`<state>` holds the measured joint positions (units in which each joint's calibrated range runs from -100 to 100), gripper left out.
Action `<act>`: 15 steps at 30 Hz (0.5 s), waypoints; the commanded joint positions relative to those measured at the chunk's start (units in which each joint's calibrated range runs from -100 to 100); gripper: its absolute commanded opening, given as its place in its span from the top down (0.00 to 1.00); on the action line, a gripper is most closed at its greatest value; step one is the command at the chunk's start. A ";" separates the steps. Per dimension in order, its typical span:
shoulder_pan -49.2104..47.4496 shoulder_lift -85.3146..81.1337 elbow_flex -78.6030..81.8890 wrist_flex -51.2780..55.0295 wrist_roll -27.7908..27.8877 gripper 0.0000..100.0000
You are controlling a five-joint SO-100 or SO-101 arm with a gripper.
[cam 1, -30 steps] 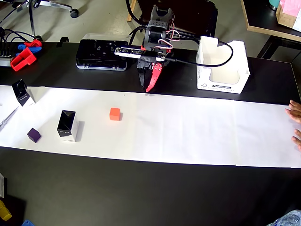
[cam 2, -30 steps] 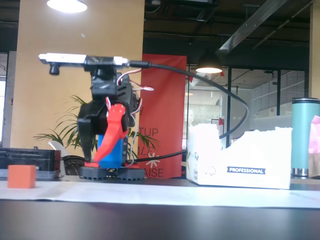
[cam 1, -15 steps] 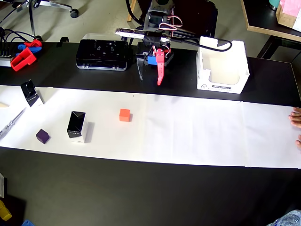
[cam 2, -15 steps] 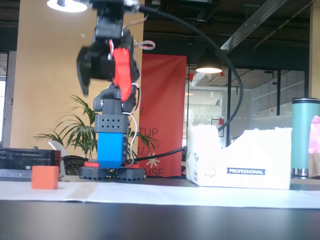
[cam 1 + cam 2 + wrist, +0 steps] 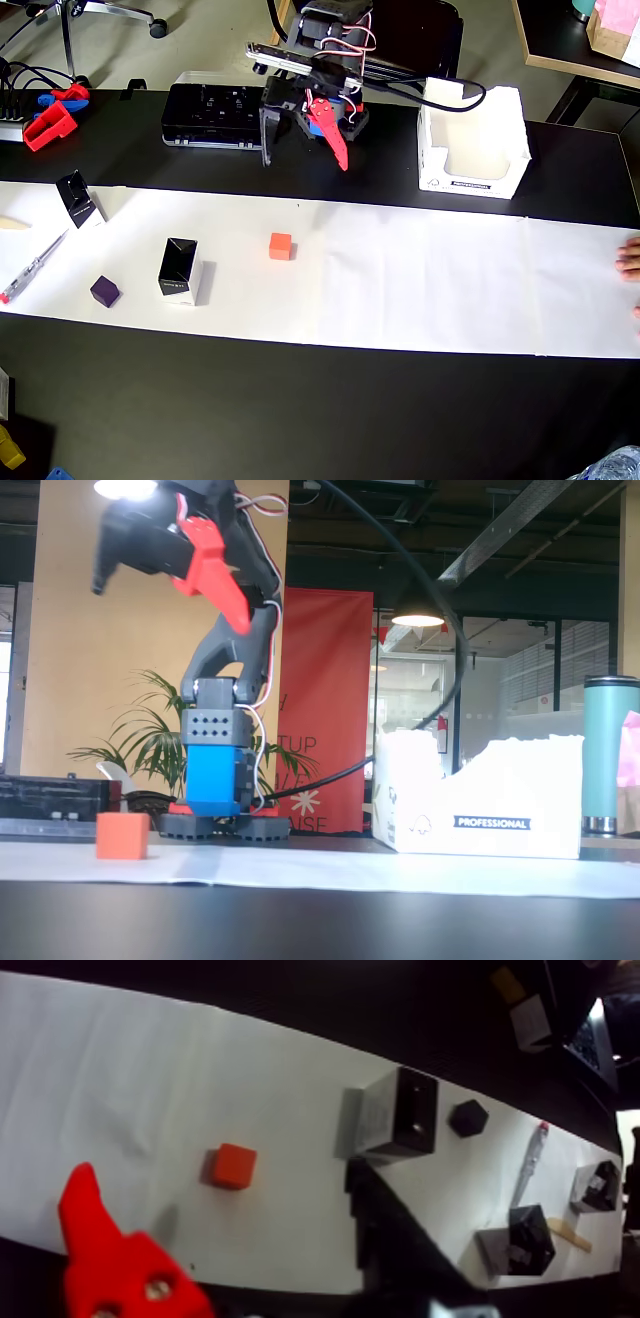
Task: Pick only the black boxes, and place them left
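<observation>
Two black boxes stand on the white paper strip (image 5: 420,290) in the overhead view: one (image 5: 180,270) at left of centre, one (image 5: 78,198) near the strip's left end. The wrist view shows the nearer black box (image 5: 400,1112) and the farther one (image 5: 529,1239), plus a further small dark box (image 5: 595,1187) at its right edge. My gripper (image 5: 304,160) hangs open over the black table behind the strip, well apart from both boxes, holding nothing. It is raised high in the fixed view (image 5: 170,605). Its red and black fingers frame the wrist view (image 5: 219,1171).
An orange cube (image 5: 281,246) and a dark purple cube (image 5: 105,291) lie on the strip, with a pen (image 5: 30,268) at its left end. A flat black case (image 5: 215,108) and a white carton (image 5: 470,140) flank the arm's base. A hand (image 5: 628,262) touches the strip's right end.
The paper strip and everything on it slid to the right. My gripper rose, swung a little left and opened wide.
</observation>
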<state>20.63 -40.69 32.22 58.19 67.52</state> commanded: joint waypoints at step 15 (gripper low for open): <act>9.21 24.85 -22.82 -0.48 0.22 0.50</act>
<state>28.84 -17.56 15.62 58.19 67.52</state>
